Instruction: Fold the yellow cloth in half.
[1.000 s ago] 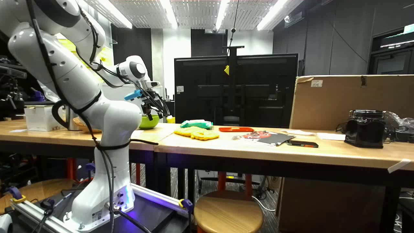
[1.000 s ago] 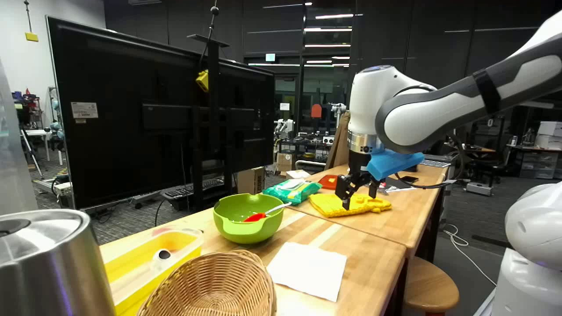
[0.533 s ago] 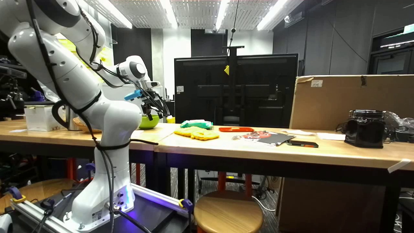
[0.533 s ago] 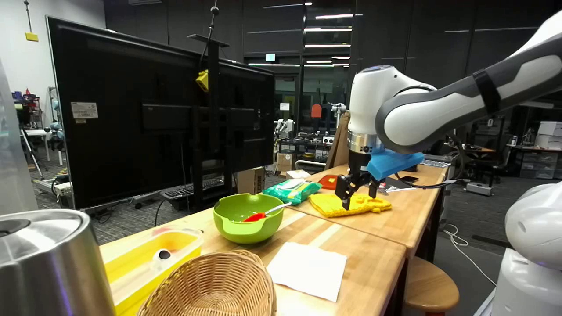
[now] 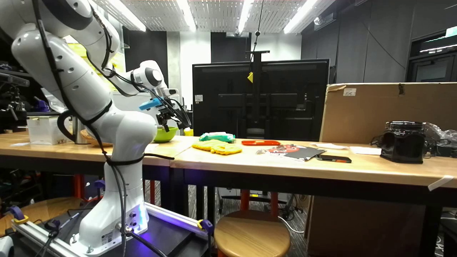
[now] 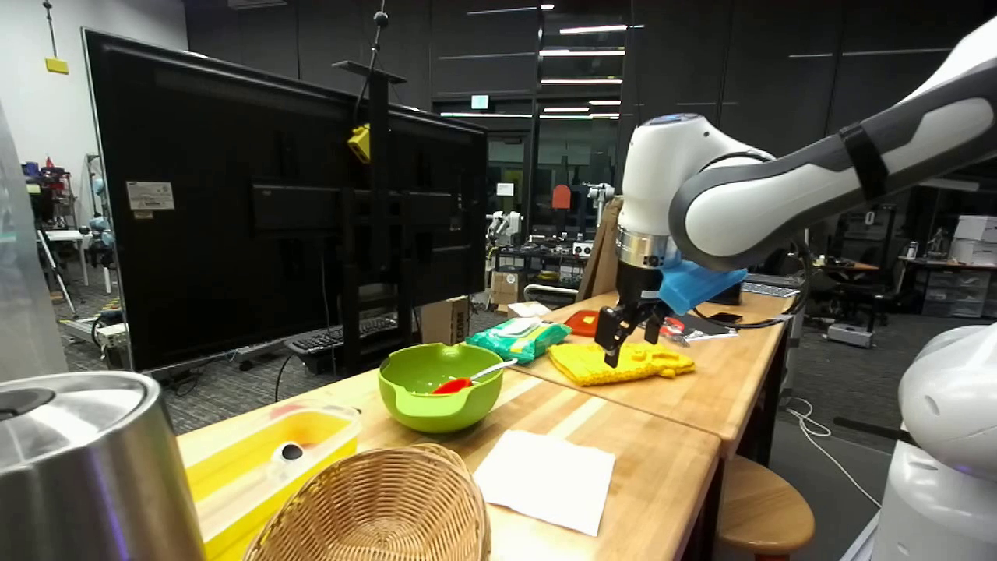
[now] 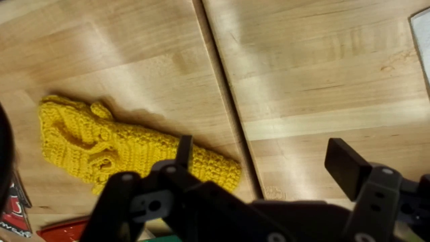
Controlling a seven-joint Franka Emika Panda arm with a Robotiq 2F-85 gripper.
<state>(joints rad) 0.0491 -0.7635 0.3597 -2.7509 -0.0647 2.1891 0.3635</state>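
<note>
Tabletop (image 7: 144, 70) bears 1 yellow cloth (image 7: 134, 144).

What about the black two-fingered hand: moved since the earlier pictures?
Yes, slightly up: in an exterior view the hand sits higher in the picture, and more tilted, against the unmoved rumpled yellow knitted cloth.
</note>
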